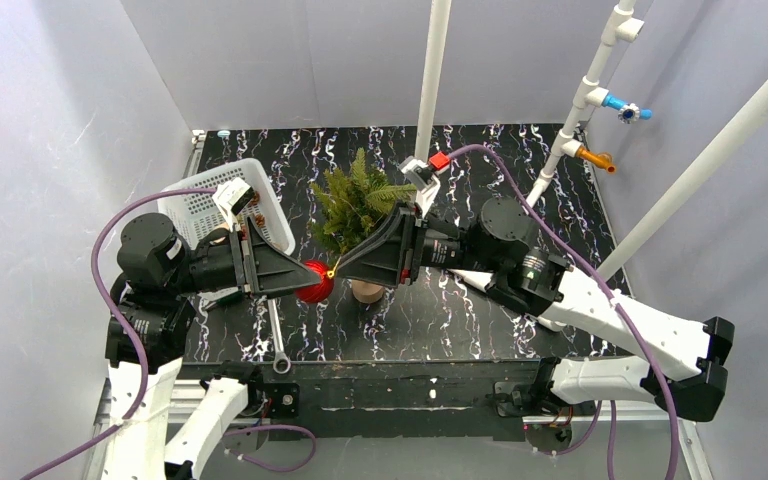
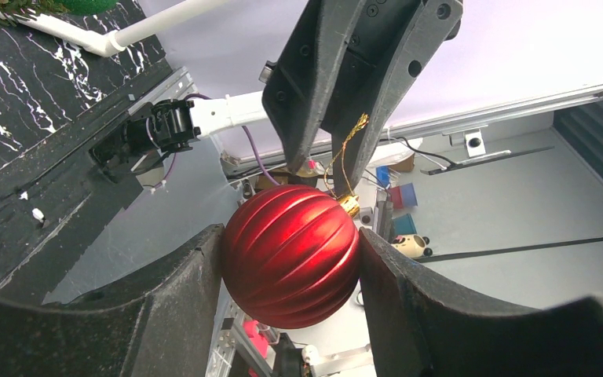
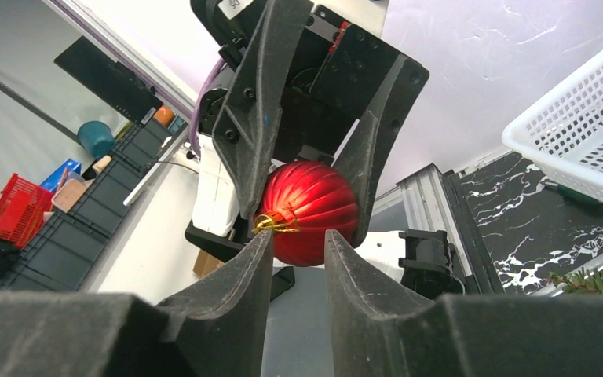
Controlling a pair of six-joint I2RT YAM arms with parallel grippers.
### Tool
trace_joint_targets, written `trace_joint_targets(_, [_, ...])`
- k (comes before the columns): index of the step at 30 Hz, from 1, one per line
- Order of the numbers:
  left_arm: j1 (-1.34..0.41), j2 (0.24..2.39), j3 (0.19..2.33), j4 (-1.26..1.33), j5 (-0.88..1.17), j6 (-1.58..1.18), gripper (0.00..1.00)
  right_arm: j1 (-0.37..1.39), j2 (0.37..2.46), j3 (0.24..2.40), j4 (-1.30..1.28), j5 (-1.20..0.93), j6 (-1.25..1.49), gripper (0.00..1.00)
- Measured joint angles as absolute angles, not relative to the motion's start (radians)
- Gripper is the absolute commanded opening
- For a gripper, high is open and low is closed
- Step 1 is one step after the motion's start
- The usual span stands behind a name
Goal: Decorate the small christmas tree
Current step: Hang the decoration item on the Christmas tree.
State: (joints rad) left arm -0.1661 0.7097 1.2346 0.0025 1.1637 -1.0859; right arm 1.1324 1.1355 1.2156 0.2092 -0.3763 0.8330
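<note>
A red ribbed bauble (image 1: 315,283) with a gold cap and gold loop (image 2: 350,140) hangs above the table's front middle, clamped between my left gripper's (image 1: 309,279) fingers. It sits in the middle of the left wrist view (image 2: 290,251). My right gripper (image 1: 339,269) faces it from the right, jaws a little apart, tips at the gold cap and loop (image 3: 276,224). The loop's thread runs up between its fingers (image 2: 377,94); they do not pinch it. The small christmas tree (image 1: 355,200) stands just behind on its tan base (image 1: 367,291).
A white slatted basket (image 1: 195,215) sits at the left behind the left arm, also in the right wrist view (image 3: 581,141). A metal spanner (image 1: 278,345) lies near the front edge. White pipes (image 1: 430,80) rise at the back and right.
</note>
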Motion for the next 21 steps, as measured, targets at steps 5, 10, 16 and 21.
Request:
trace_joint_targets(5, [-0.166, 0.710, 1.234, 0.004, 1.164, -1.086, 0.00, 1.132, 1.155, 1.216, 0.207, -0.368, 0.827, 0.41])
trace_joint_targets(10, [-0.166, 0.710, 1.234, 0.012, 1.164, -1.086, 0.00, 1.132, 1.161, 1.216, 0.205, -0.360, 0.820, 0.39])
trace_joint_targets(16, [-0.166, 0.710, 1.233, 0.019, 1.164, -1.087, 0.00, 1.132, 1.160, 1.217, 0.204, -0.346, 0.809, 0.35])
trace_joint_targets(21, [-0.166, 0.714, 1.232, 0.028, 1.164, -1.097, 0.00, 1.132, 1.160, 1.222, 0.198, -0.339, 0.805, 0.34])
